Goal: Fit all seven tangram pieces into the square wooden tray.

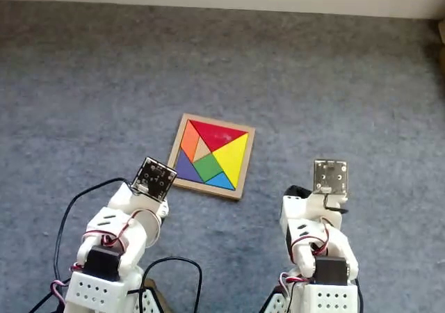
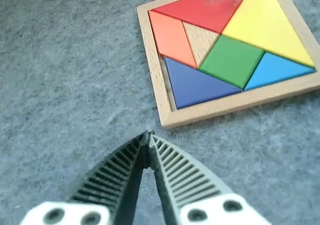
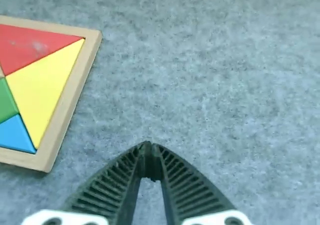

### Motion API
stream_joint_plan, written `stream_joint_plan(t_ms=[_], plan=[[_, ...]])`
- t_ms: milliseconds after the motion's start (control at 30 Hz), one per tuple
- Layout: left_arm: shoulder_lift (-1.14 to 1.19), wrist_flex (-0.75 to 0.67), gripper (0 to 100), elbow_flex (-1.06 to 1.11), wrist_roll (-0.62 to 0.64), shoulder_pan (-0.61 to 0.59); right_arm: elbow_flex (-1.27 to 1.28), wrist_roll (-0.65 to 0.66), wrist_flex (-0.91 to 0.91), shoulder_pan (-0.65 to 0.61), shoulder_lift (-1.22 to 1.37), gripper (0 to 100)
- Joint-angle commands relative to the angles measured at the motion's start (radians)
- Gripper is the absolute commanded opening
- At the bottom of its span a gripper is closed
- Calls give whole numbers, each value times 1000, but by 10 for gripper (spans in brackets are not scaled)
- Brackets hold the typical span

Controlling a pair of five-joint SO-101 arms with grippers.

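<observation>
Left end effector (image 2: 147, 136), nearest the lens in its own wrist view: both ribbed dark fingers (image 2: 175, 167) are pressed together at the tips and grip nothing; the tips are above the grey tabletop (image 1: 348, 69), near one corner of the square wooden tray (image 2: 210, 111) and apart from it. Right end effector (image 3: 147, 146): likewise closed tip to tip and empty, over bare grey surface to the side of the tray (image 3: 64, 105) and well apart from it. High view: the left arm (image 1: 118, 236) and the right arm (image 1: 316, 247) stand side by side at the near edge, with black cables (image 1: 69, 209) looping beside the left arm's base. The tray (image 1: 205, 187) lies flat on the tabletop ahead of and between the arms, turned slightly askew and closer to the left arm. All seven tangram pieces lie inside it and fill the square: the red large triangle (image 2: 205, 7) and the yellow large triangle (image 2: 267, 25) meet along one edge; the orange parallelogram (image 2: 172, 37) lies against the rim beside the red one; the wood-coloured small triangle (image 2: 200, 42) sits between the orange piece and the green square (image 2: 232, 60); the dark blue triangle (image 2: 197, 85) and the light blue small triangle (image 2: 275, 70) lie along the rim nearest the arms.
</observation>
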Motion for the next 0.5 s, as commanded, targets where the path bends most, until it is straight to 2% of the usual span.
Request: stream_joint_plan(t_ms=[0, 233, 367, 467], plan=[[-33, 120, 6, 19, -6, -39, 137, -55, 81, 16, 8, 5], [-28, 173, 6, 19, -3, -61, 137, -64, 148, 12, 1, 5], [-35, 282, 6, 19, -3, -61, 137, -61, 205, 12, 8, 5], [-35, 305, 6, 19, -2, -82, 137, -60, 239, 12, -2, 5]])
